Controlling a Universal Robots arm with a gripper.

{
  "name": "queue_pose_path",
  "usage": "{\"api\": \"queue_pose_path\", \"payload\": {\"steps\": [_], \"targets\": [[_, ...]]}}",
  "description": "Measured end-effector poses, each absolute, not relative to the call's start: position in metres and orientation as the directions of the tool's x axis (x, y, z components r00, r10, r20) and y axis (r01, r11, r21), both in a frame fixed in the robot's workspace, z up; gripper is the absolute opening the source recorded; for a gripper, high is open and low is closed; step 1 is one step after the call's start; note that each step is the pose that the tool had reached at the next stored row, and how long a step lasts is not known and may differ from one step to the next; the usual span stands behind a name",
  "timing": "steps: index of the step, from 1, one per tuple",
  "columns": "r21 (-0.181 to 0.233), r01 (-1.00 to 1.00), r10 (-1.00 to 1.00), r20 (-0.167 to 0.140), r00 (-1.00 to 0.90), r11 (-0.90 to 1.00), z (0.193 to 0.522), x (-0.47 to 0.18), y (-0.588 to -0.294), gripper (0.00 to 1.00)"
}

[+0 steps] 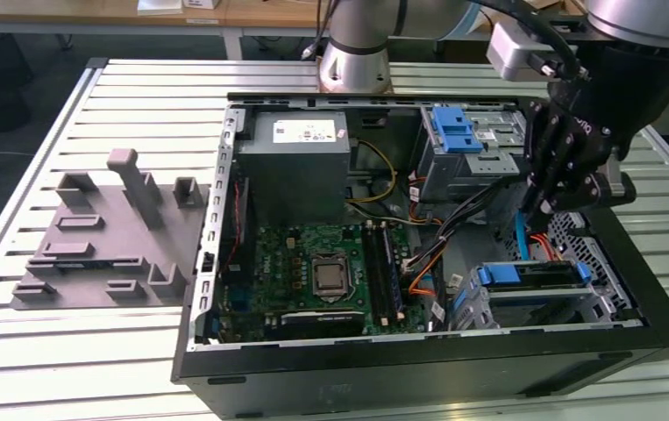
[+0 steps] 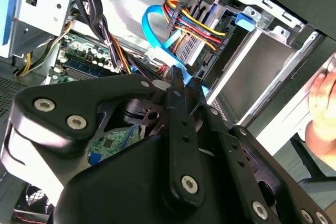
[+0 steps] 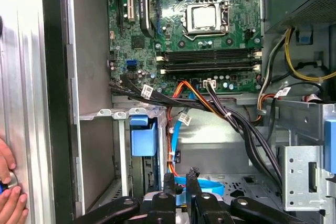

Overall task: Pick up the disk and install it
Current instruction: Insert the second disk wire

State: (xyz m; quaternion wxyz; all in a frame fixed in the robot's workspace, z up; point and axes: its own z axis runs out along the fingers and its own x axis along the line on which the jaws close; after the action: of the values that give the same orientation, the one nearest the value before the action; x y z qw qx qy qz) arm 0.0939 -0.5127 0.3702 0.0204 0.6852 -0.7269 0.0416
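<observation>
The disk sits in the lower drive cage at the case's front corner, on the exterior view's right, its blue end tab facing out. My black gripper hangs inside the open computer case just above and behind that cage, apart from the disk. Its fingers stand close together and look shut. A blue data cable runs right past the tips of the gripper. I cannot tell whether the cable is pinched. In the first wrist view the gripper points toward the cage floor.
The grey power-supply box and the upper drive cage with its blue latch fill the case's far side. Black and orange cable bundles cross near the motherboard. A person's hand rests outside the case wall. A grey fixture lies beside the case.
</observation>
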Motion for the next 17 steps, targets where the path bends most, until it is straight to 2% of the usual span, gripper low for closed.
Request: {"api": "queue_pose_path", "payload": {"steps": [14, 16, 17], "targets": [[-0.036, -0.998, -0.992, 0.114, -0.061, 0.057, 0.3629, 0.0943, -0.5131, 0.23], [-0.036, -0.998, -0.992, 0.114, -0.061, 0.057, 0.3615, 0.0947, -0.5132, 0.16], [-0.037, -0.998, -0.992, 0.114, -0.061, 0.058, 0.3608, 0.0949, -0.5132, 0.16]]}}
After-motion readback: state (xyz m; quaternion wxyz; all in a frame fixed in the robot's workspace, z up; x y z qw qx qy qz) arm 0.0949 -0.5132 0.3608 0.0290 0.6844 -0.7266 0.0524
